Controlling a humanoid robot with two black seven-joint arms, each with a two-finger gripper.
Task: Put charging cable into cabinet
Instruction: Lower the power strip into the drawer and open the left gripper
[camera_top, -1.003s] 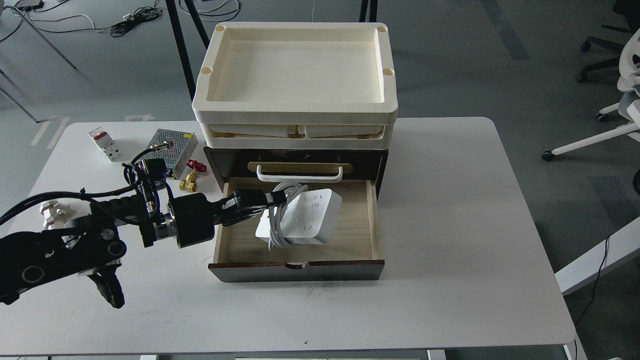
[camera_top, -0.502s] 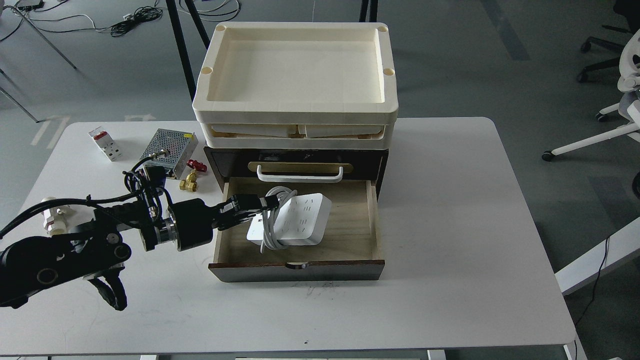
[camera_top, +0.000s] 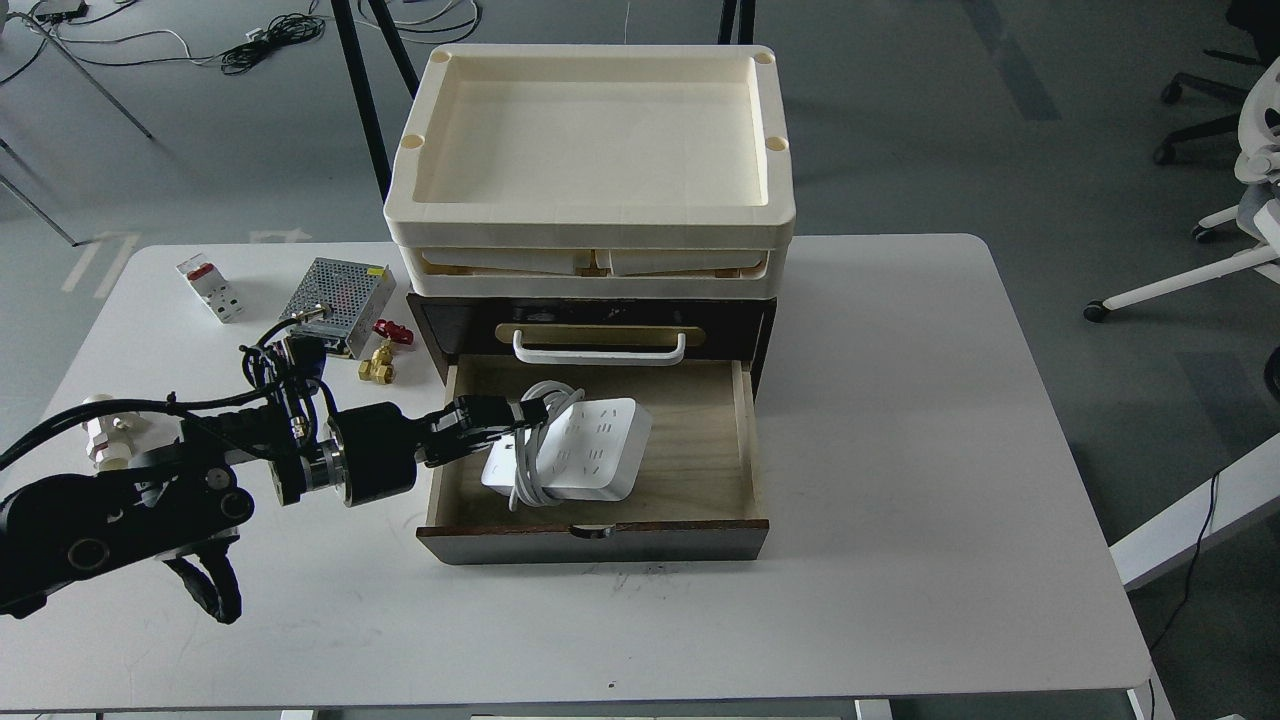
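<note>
The charging cable (camera_top: 585, 462) is a flat white power strip with a white cord coiled round its left part. It is inside the open lower drawer of the cabinet (camera_top: 590, 540), a dark brown unit with a pale wood interior and a white bar handle (camera_top: 598, 348) on its upper drawer. My left gripper (camera_top: 528, 418) reaches in over the drawer's left wall and is shut on the cable's cord at the strip's left end. The strip sits low in the drawer; I cannot tell whether it rests on the floor. My right gripper is out of view.
Cream trays (camera_top: 590, 215) are stacked on the cabinet. Left of it on the white table (camera_top: 900, 560) are a silver perforated box (camera_top: 338, 290), a white breaker with a red switch (camera_top: 208, 290), brass and red valves (camera_top: 384, 352) and a white part (camera_top: 110, 440).
My left gripper has moved down and to the left with the charging cable, lowering it from above the drawer into the drawer's left half.
</note>
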